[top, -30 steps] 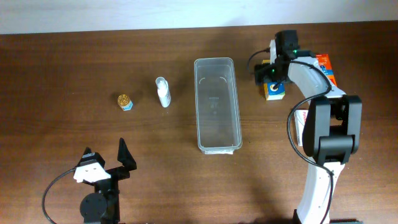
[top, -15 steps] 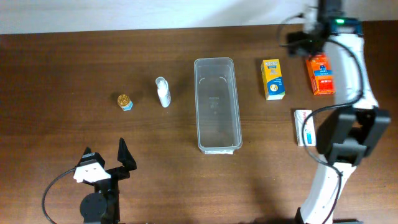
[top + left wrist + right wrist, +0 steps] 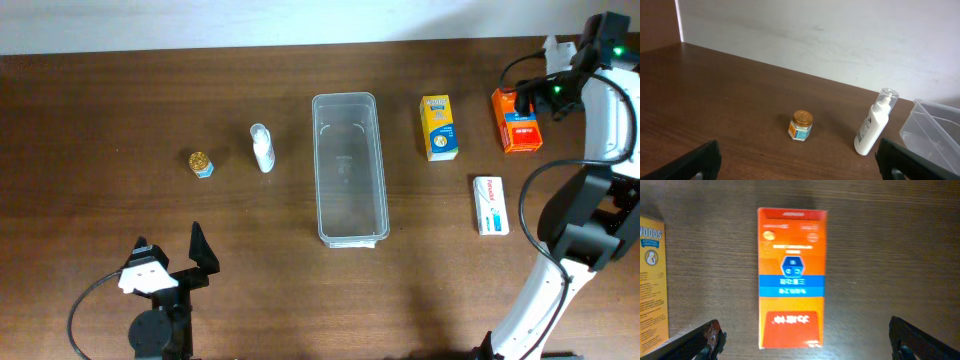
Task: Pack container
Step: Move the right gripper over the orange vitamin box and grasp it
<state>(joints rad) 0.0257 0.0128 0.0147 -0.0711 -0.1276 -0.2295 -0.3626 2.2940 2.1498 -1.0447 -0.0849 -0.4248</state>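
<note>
The container (image 3: 318, 170) is a long clear plastic bin at the table's middle, and its corner shows in the left wrist view (image 3: 935, 131). It looks empty. My right gripper (image 3: 536, 95) is open and hovers over an orange box (image 3: 517, 122). In the right wrist view the orange box (image 3: 791, 275) lies flat between the spread fingers (image 3: 805, 341), untouched. My left gripper (image 3: 170, 252) is open and empty near the front left, its fingers (image 3: 797, 161) apart over bare table.
A yellow box (image 3: 438, 127) lies between the container and the orange box, its edge in the right wrist view (image 3: 651, 280). A white box (image 3: 490, 205) lies front right. A white bottle (image 3: 262, 148) (image 3: 872, 125) and a small gold-lidded jar (image 3: 201, 163) (image 3: 801, 125) stand left of the container.
My right arm has swung from over the yellow box to the far right and now sits by the orange box. The boxes have not moved. The left arm is still.
</note>
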